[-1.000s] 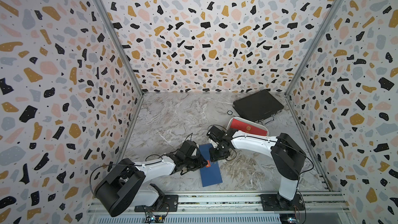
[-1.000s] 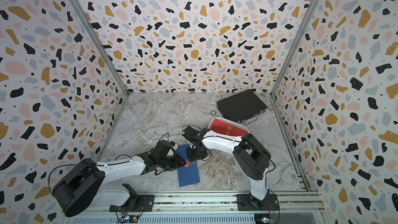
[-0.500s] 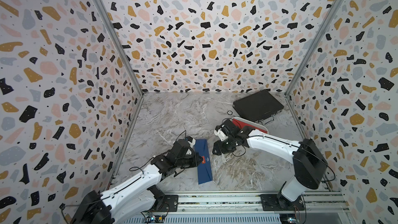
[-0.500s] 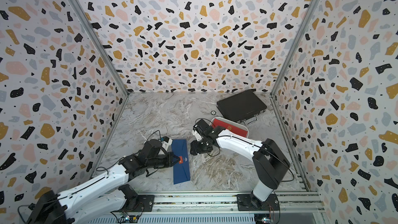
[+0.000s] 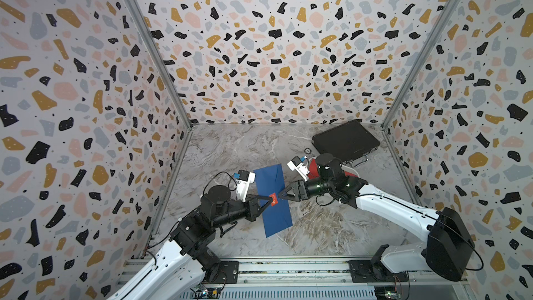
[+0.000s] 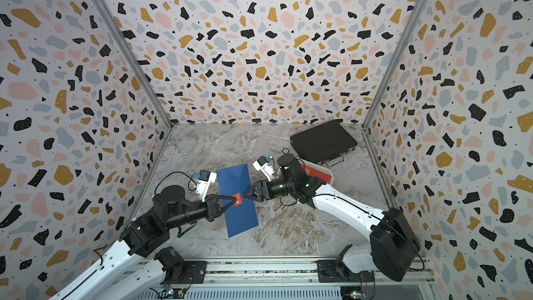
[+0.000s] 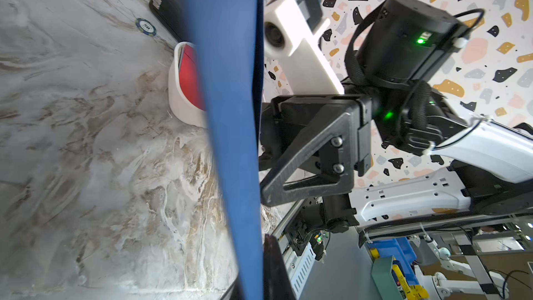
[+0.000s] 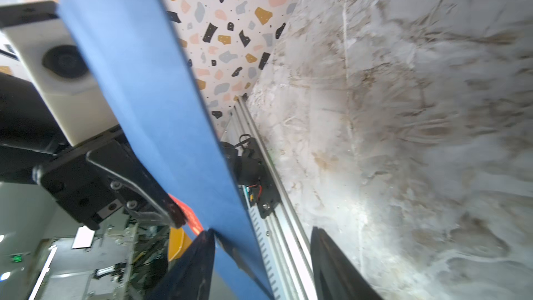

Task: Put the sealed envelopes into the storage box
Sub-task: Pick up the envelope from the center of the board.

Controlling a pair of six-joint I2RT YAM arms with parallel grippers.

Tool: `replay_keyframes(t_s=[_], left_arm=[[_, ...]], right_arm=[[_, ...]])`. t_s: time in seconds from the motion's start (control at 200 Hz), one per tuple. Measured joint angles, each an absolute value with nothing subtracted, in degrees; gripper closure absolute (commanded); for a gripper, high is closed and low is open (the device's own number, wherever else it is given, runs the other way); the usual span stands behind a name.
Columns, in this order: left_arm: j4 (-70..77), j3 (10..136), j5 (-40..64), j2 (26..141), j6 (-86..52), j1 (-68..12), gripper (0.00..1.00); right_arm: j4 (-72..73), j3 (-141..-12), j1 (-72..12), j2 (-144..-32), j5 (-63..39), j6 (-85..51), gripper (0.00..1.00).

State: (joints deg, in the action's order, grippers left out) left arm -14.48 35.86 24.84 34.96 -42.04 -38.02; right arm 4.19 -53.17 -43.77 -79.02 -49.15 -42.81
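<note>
Top views: blue envelope pinched over the table, tub half hidden

Left claw (image 5: 270, 200) clenched on blue envelope (image 5: 273, 215), gripping right at the red seal (image 5: 273, 199); same in both top views (image 6: 240, 215). Envelope held up on edge above the marble table (image 5: 230, 151), long side running toward the far wall. Cannot tell whether its near end touches the table.

Right claw (image 5: 279, 194) released, tips at the envelope's opposite face. Contact not readable from above. Right wrist view blurred: paper passing between the two fingers, one finger (image 8: 199, 261) right against it, other finger (image 8: 334, 264) well apart. Red seal mostly covered there by the left claw's tip.

Left wrist view: envelope seen edge-on, slicing the frame and hiding the right claw's tips; own claw cut off at the frame edge, only one dark finger (image 7: 274, 266) showing.

White tub (image 5: 354, 172) largely behind the right arm, red envelope (image 6: 315, 173) lying inside it; tub rim (image 7: 178, 102) cut by the blue paper in the left wrist view. Black case (image 5: 346, 141) just beyond the tub, round chip (image 5: 308, 150) beside the case, markings too small to read.
</note>
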Motion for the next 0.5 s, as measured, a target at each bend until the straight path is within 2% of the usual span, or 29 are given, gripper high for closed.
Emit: replay_keyframes(t_s=[0.14,0.2,0.23,0.295,0.345,0.415,0.501], left_arm=[[-13.41,35.81,24.97,34.72,-43.22,-37.58,1.00],[-13.26,35.70,24.49,34.26,-43.77,-37.54,0.93],[-13.26,35.66,24.21,34.09,-43.99,-37.54,0.86],[-13.47,35.57,23.07,34.13,-44.51,-37.50,0.58],[-14.20,35.57,22.33,34.65,-44.47,-37.58,0.45],[-16.91,35.66,20.08,35.73,-44.25,-37.71,0.32],[-23.75,36.97,14.26,37.95,-43.11,-37.74,0.29]], right_arm=[[10.07,-52.77,-43.27,-80.09,-53.21,-47.40,0.82],[11.29,-52.75,-42.96,-80.14,-54.48,-48.34,0.95],[11.62,-52.75,-42.85,-80.05,-54.76,-48.58,1.00],[11.68,-52.80,-42.57,-79.96,-55.70,-48.56,1.00],[9.69,-53.56,-42.61,-79.92,-56.18,-46.94,1.00],[2.24,-56.73,-42.39,-79.92,-55.94,-42.02,1.00],[-12.56,-63.81,-41.25,-80.05,-52.36,-31.99,1.00]])
